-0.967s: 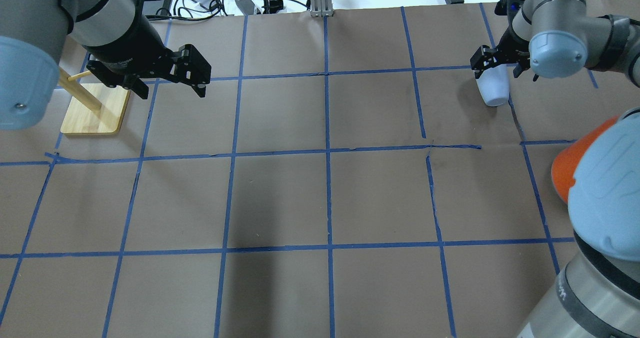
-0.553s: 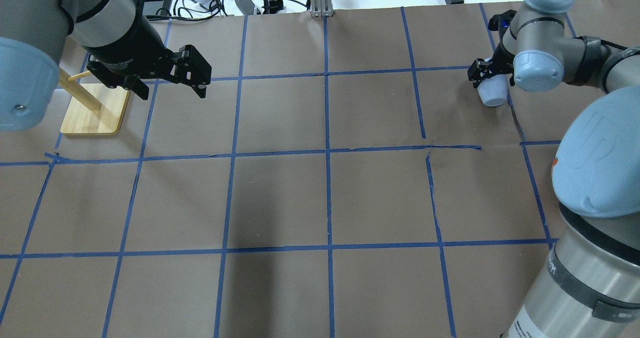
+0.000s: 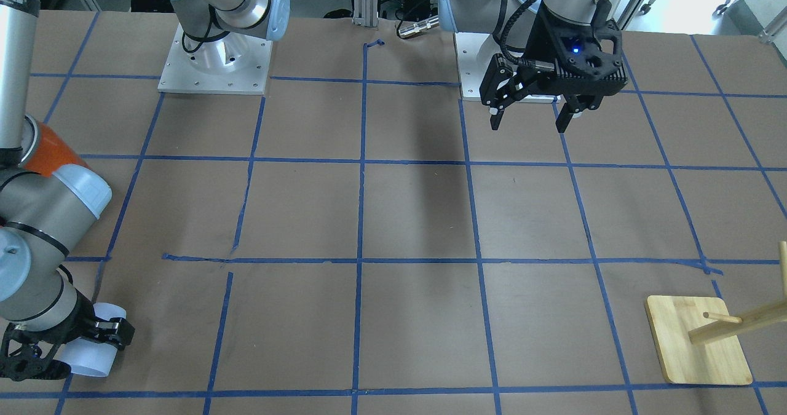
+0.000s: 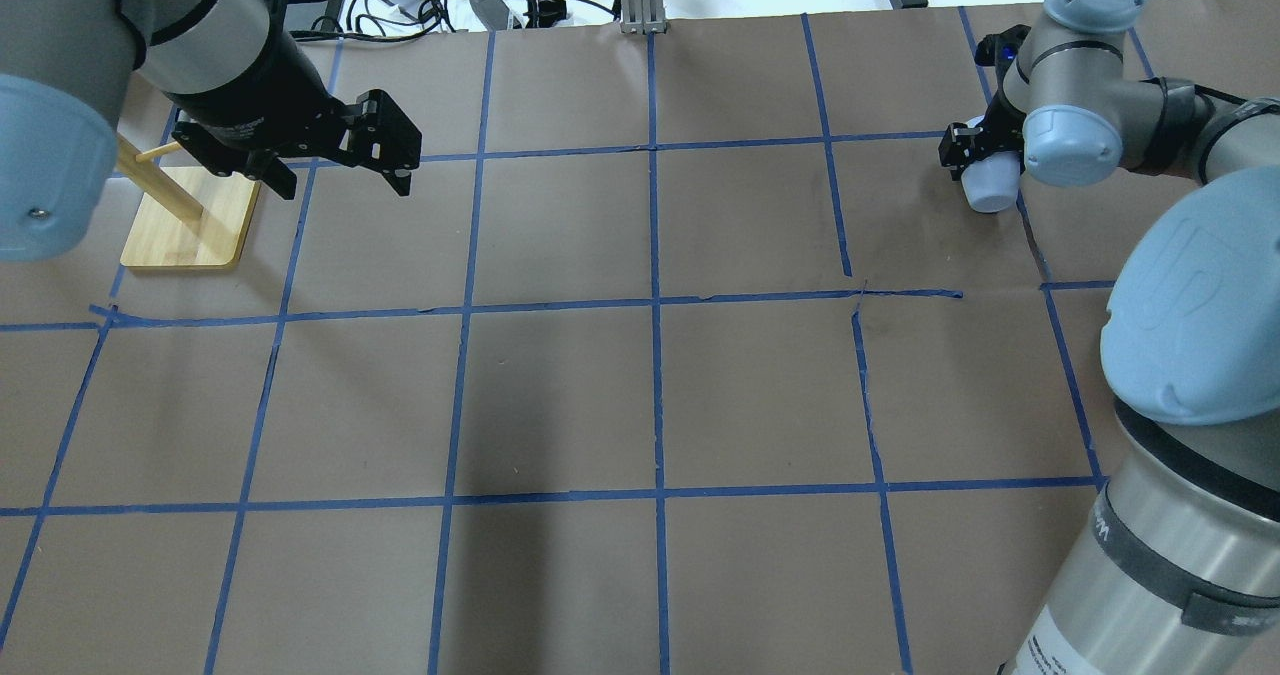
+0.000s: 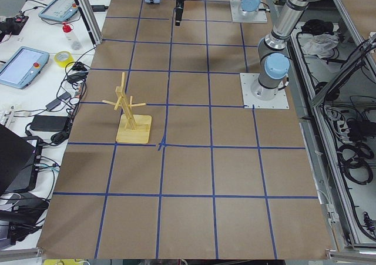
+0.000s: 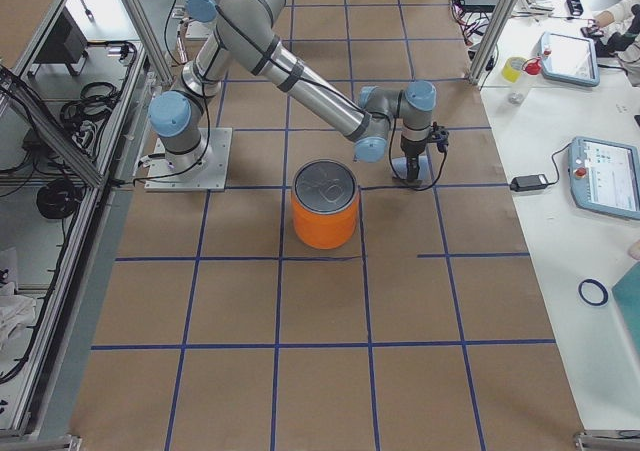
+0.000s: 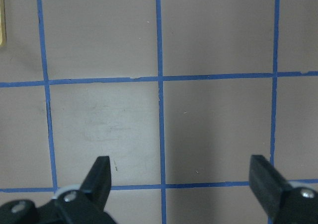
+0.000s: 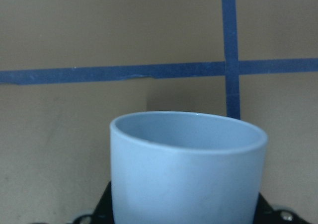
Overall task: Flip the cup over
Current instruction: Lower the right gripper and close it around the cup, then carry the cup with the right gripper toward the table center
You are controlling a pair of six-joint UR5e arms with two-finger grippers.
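Note:
The pale lavender-blue cup (image 4: 986, 193) is held in my right gripper (image 4: 975, 155) over the table's far right. The fingers clamp its lower body. In the right wrist view the cup (image 8: 188, 169) fills the lower middle, its open rim tilted toward the wrist camera. In the front-facing view the cup (image 3: 92, 348) hangs tilted in the right gripper (image 3: 74, 344), low over the paper. My left gripper (image 4: 385, 150) is open and empty, raised above the table, far from the cup; its fingertips (image 7: 102, 170) stand wide apart.
A large orange can (image 6: 325, 211) stands near my right arm; it also shows in the front-facing view (image 3: 48, 154). A wooden peg rack (image 4: 190, 220) stands on the left side by my left arm. Blue tape lines grid the brown paper.
My right gripper has come down a little and closed on the cup. The right elbow has swung over the orange can. The left arm has not moved.

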